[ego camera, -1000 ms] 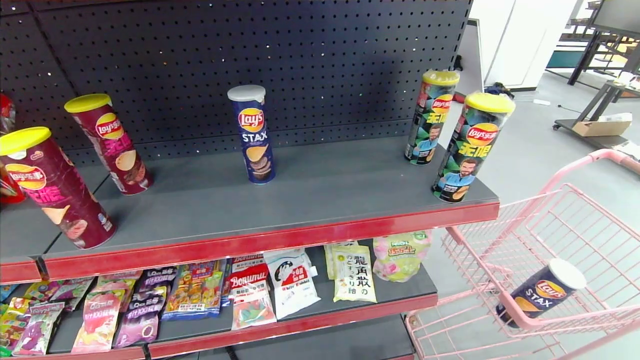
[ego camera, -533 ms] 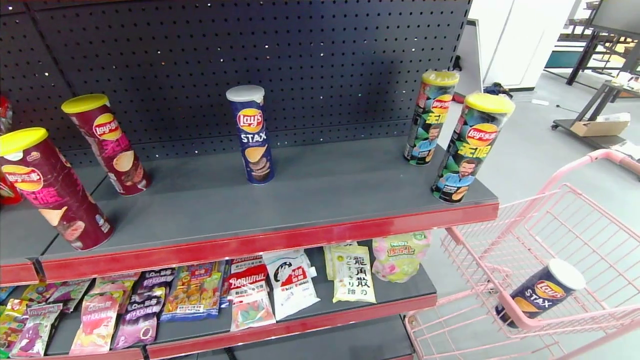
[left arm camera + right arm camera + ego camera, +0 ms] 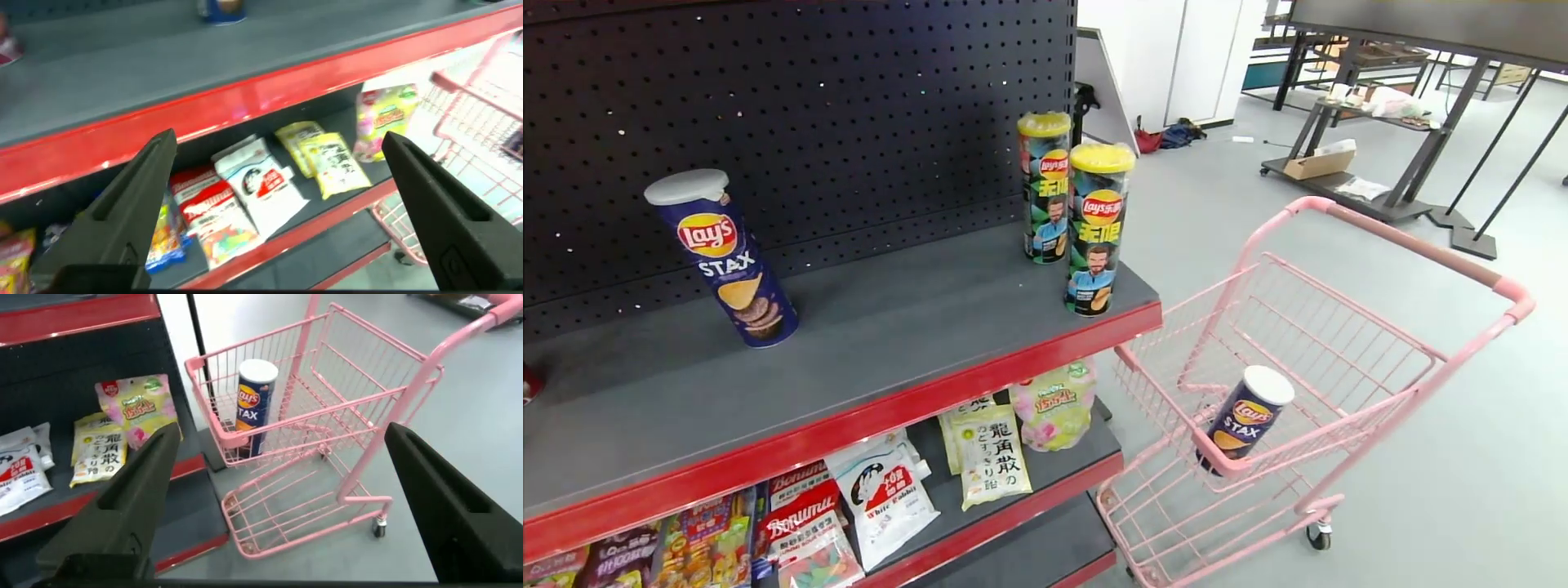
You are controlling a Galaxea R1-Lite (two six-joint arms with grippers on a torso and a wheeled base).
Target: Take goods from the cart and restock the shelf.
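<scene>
- The left tool (image 3: 279, 139) hangs in front of the shelf's red front edge (image 3: 245, 106), its two dark fingers spread wide apart with nothing between them; beyond them lie the snack bags of the lower shelf.
- On the upper shelf board (image 3: 890, 327), towards its left, the shelved blue can (image 3: 721, 257) stands on end with a grey lid, near the perforated back panel (image 3: 809, 106).
- The lower shelf (image 3: 1086, 445) carries flat packets side by side: a white bag (image 3: 882, 498), a pale yellow bag (image 3: 984, 457) and a green-and-pink bag (image 3: 1054, 404) at the right end.
- At the right end of the upper board stand two dark cans with yellow lids: the rear can (image 3: 1045, 188) near the back panel, and the front can (image 3: 1098, 230) just beside it, at the front edge.
- The pink cart (image 3: 1413, 245) stands on the grey floor, close beside the shelf's right end.
- The cart's blue can (image 3: 1245, 416) stands on end in the upper basket, white lid up, in the corner nearest the shelf.
- The right tool (image 3: 282, 429) hangs above the floor facing the cart, fingers wide apart and gripping nothing, well apart from that can.
</scene>
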